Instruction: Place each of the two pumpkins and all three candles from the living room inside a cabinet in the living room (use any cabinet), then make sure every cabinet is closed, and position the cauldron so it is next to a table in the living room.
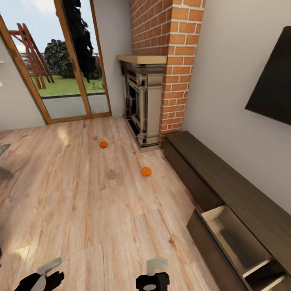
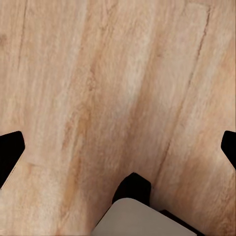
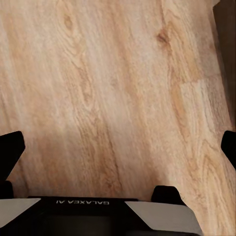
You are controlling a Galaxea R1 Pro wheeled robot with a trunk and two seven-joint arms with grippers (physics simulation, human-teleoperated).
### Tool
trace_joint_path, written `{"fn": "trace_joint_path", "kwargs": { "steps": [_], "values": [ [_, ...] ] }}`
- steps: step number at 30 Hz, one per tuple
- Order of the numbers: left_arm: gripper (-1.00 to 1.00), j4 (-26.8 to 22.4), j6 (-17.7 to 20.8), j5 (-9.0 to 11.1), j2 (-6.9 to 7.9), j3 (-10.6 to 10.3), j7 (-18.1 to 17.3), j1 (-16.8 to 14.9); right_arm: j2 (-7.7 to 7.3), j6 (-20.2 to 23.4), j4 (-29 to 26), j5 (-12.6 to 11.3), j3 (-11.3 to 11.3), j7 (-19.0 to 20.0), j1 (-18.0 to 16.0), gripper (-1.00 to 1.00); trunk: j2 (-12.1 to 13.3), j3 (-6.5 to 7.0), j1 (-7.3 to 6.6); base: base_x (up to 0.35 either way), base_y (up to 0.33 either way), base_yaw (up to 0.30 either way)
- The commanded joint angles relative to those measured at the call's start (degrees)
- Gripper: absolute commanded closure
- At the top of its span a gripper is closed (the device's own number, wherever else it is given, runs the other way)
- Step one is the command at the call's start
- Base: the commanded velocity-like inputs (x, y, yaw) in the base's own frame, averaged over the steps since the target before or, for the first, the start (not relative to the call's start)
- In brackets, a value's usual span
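The long, low, dark brown wooden cabinet (image 1: pixel 226 178) runs along the wall beside the red brick fireplace (image 1: pixel 161 72), its long axis leading away from the fireplace toward the near right of the head view. The drawer (image 1: pixel 236 238) at the cabinet's end farthest from the fireplace stands pulled out over the floor, showing a pale beige interior in which no task item can be seen; the drawer fronts nearer the fireplace look shut.

On the light plank wood floor (image 1: pixel 81 210), out in front of the cabinet, lie three of the task's things. One small, squat orange pumpkin (image 1: pixel 146 171) sits nearest the cabinet's fireplace end, well apart from it. A second orange pumpkin (image 1: pixel 103 144) lies farther out, level with the fireplace hearth. A short grey-beige candle (image 1: pixel 112 174) rests between them, farther from the cabinet; whether it stands upright or lies on its side is too small to tell. No other candles or the cauldron can be made out.

The left gripper (image 2: pixel 118 147) and the right gripper (image 3: pixel 118 147) both hang over bare floor, fingers spread wide and grasping nothing.

The step in hand appears to be the approach for collecting. The next move likely calls for driving closer to the nearer pumpkin, lowering an arm, closing around its round body, then carrying it to the open drawer.
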Motion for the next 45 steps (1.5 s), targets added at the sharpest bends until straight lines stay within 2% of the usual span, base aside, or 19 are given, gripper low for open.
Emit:
{"fn": "trace_joint_path", "kwargs": {
  "steps": [1, 7, 12, 17, 25, 27, 31, 38, 41, 42, 45],
  "values": [
    [-1.0, 0.03, -0.02, -0.05, 0.0, 0.0, 0.0, -0.02, 0.0, 0.01, 0.01, -0.01, 0.0, 0.0, 0.0, -1.0, 0.0, -0.02, 0.0, 0.216, 0.248, 0.281],
    [-1.0, 0.4, -0.06, -0.21, -0.08, -0.16, -0.01, -0.02, 0.0, 0.02, 0.49, -0.03, 0.0, 0.32, 0.04, -1.0, 0.0, -0.17, 0.0, 0.101, 0.106, 0.281],
    [-1.0, 0.44, -0.09, -0.16, -0.13, -1.86, -0.08, -0.02, 0.0, 0.02, 1.84, 0.02, 0.04, 0.5, 0.03, -1.0, 0.0, -0.3, 0.0, 0.008, 0.009, 0.281],
    [-1.0, 0.52, -0.12, -0.14, -0.17, -4.27, -2.96, -0.03, 0.0, -0.05, 2.67, 0.21, 0.02, 0.12, 0.05, -1.0, 0.0, -0.49, 0.0, 0.001, 0.001, 0.279],
    [-1.0, 0.53, -0.22, -0.14, -0.18, -4.83, -4.28, -0.04, 0.0, -0.15, 5.15, 0.26, 0.0, 0.64, 0.06, -1.0, 0.0, -0.81, 0.0, 0.123, 0.063, 0.278],
    [-1.0, 0.53, -0.23, -0.14, -0.18, -4.83, -4.3, -0.02, 0.0, -0.67, 5.98, 0.3, 0.0, 0.67, 0.07, -1.0, 0.0, -0.86, 0.0, 0.11, 0.068, 0.279],
    [-1.0, 0.53, -0.24, -0.14, -0.18, -4.86, -4.32, -0.01, 0.0, -5.0, 6.98, 0.26, 0.07, 0.75, 0.06, -1.0, 0.0, -0.87, 0.0, 0.029, 0.018, 0.282],
    [-1.0, 0.53, -0.24, -0.14, -0.18, -4.92, -4.32, -0.02, 0.0, -8.0, 7.15, 0.37, 0.21, 0.77, 0.07, -1.0, 0.0, -0.46, 0.0, 0.011, 0.002, 0.188],
    [-1.0, 0.69, -0.3, -0.18, -0.22, -4.95, -4.32, -0.03, 0.0, -10.78, 7.51, 0.37, 1.73, 0.76, 0.08, -1.0, 0.0, -0.2, 0.0, 0.177, 0.0, 0.031],
    [-1.0, 1.12, -0.81, -0.2, -0.25, -5.09, -4.32, -0.02, 0.0, -11.93, 7.76, 0.32, 2.97, 0.74, 0.06, -1.0, 0.0, -0.12, 0.0, 0.26, 0.0, 0.014],
    [-1.0, 2.72, -3.6, -0.19, -0.45, -6.88, -4.32, -0.06, 0.0, -14.03, 8.42, 0.31, 6.1, 0.71, 0.07, -1.0, 0.0, -0.01, 0.0, 0.197, 0.0, 0.006]
  ]
}}
